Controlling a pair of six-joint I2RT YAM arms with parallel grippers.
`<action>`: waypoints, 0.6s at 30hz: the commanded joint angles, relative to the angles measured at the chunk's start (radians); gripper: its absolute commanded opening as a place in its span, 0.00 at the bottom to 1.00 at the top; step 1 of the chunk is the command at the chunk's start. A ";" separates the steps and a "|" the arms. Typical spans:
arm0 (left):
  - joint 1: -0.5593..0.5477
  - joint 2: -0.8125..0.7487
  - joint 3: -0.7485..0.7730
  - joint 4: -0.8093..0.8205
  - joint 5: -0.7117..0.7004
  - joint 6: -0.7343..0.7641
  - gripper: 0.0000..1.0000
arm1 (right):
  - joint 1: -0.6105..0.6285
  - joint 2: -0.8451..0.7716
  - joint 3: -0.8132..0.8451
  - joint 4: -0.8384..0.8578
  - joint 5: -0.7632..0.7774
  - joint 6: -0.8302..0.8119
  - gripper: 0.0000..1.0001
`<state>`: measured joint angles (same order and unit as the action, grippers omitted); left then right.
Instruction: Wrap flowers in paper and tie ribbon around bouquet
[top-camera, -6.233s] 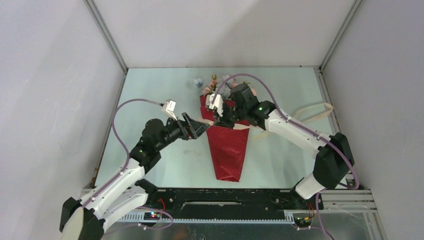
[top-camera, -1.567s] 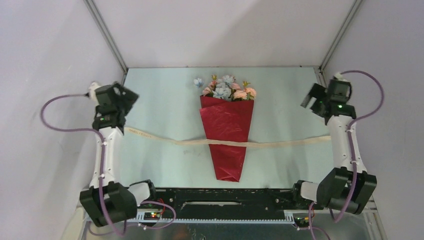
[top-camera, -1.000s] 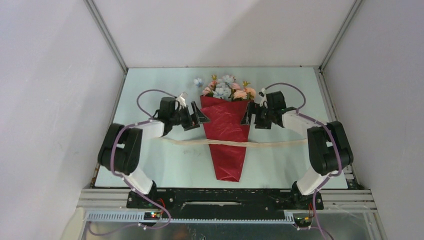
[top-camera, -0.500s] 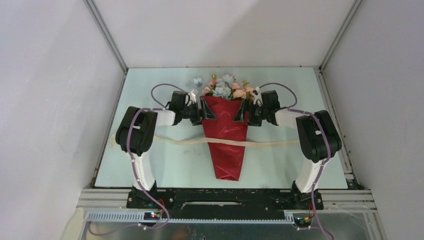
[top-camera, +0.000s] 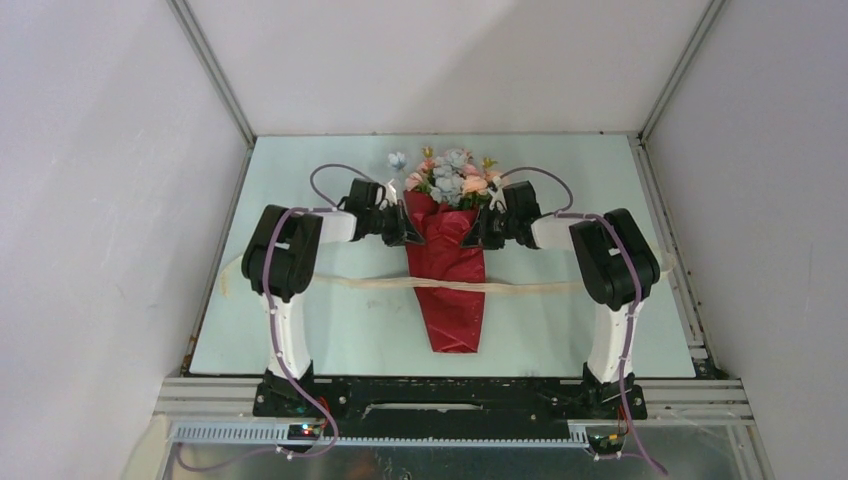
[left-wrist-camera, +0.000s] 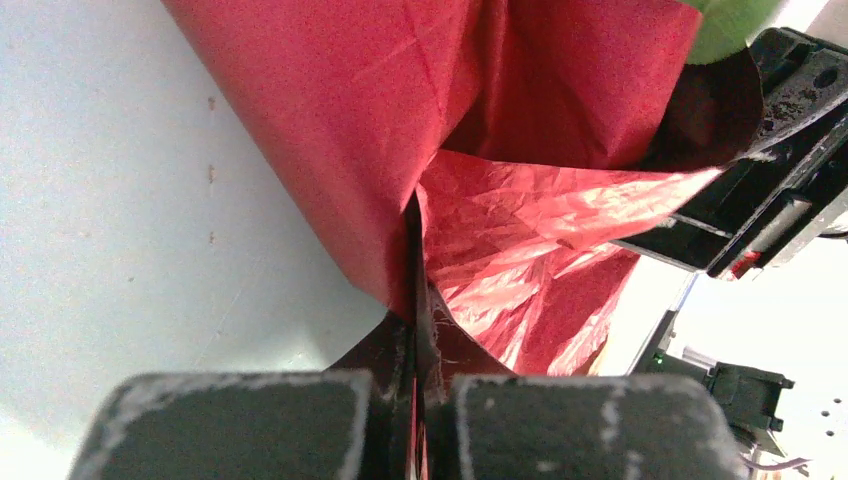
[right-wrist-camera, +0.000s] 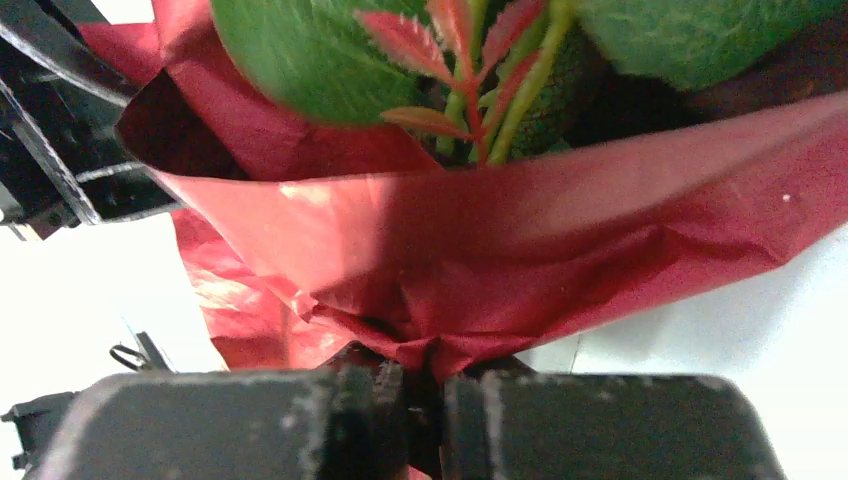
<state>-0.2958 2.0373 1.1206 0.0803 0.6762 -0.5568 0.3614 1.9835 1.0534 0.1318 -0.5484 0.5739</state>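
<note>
1. I'm working in a robot test cell in a lab, not a home or a shop: plain white wall panels box in the work area.
2. Bare aluminium struts frame the corners of the enclosure.
3. The tabletop is a flat, pale green sheet with metal edging.
4. The left arm and right arm are bolted to a black rail at the near edge.
5. Purple cables loop off the arms, and a small lit circuit board sits exposed below the rail.
</note>
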 joint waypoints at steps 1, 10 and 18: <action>-0.013 -0.006 0.079 -0.059 -0.025 0.062 0.00 | 0.030 0.003 0.069 -0.115 0.056 -0.111 0.01; -0.032 -0.087 0.418 -0.313 -0.150 0.202 0.00 | 0.086 -0.243 0.144 -0.035 0.334 -0.429 0.00; -0.072 -0.174 0.617 -0.404 -0.245 0.309 0.00 | 0.115 -0.362 0.142 0.100 0.522 -0.562 0.00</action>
<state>-0.3386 1.9930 1.6627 -0.3012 0.5018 -0.3443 0.4606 1.6875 1.1584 0.1158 -0.1692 0.1322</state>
